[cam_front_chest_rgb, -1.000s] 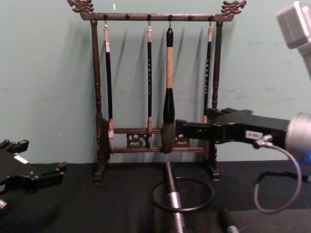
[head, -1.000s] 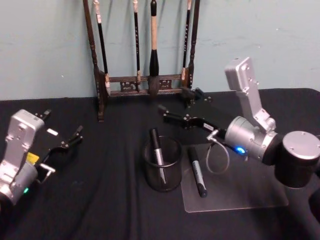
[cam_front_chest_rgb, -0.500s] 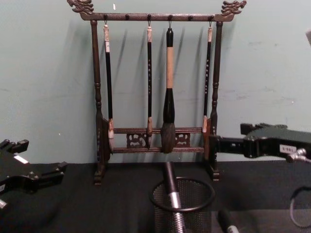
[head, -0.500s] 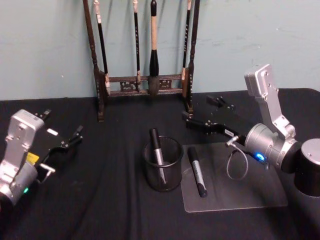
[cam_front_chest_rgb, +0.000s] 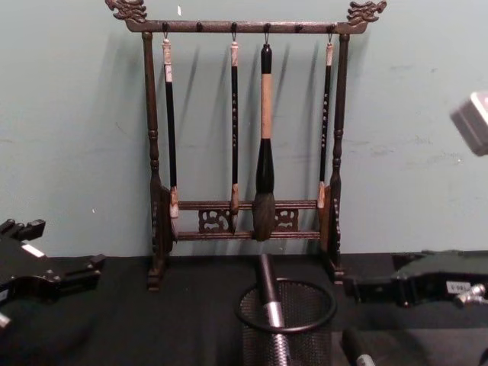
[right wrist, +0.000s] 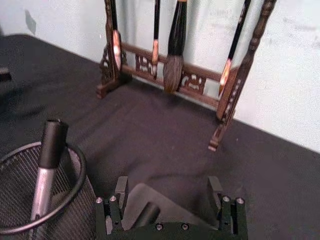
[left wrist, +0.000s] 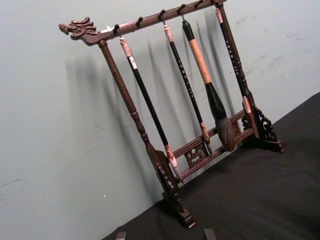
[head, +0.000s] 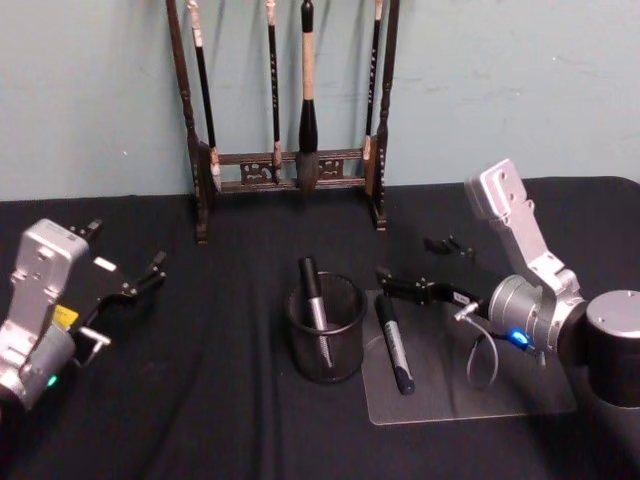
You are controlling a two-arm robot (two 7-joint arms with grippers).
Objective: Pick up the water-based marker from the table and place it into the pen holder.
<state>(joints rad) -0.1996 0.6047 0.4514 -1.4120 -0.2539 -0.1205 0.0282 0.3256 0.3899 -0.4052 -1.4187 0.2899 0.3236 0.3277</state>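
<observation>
- Firstly, nearest the robot on the black-clothed table (head: 200, 410), a clear mat (head: 480, 385) lies at 4 o'clock of the pen holder (head: 325, 345).
- On the mat's holder-side edge rests the loose marker (head: 393, 343). It lies flat, its length running from 11 to 5 o'clock, just beside the holder but apart from it.
- The pen holder stands upright near the table's middle. A standing marker (head: 314, 297) leans inside it, black end up and poking past the rim toward 11 o'clock.
- The right end effector (head: 404, 258) sits at 2 o'clock of the holder, low over the loose marker's far end. It is released, with its fingers (right wrist: 121, 189) spread wide. In the right wrist view the marker's end shows between them, closer to one finger; whether anything touches it cannot be told.
- The left end effector (head: 128, 242) waits at 9 o'clock of the holder, well apart from it, released, with its fingers spread and holding nothing.
- Farthest back, at 12 o'clock against the wall, stands a dark wooden brush rack (head: 290, 158) with four brushes hanging from it.
</observation>
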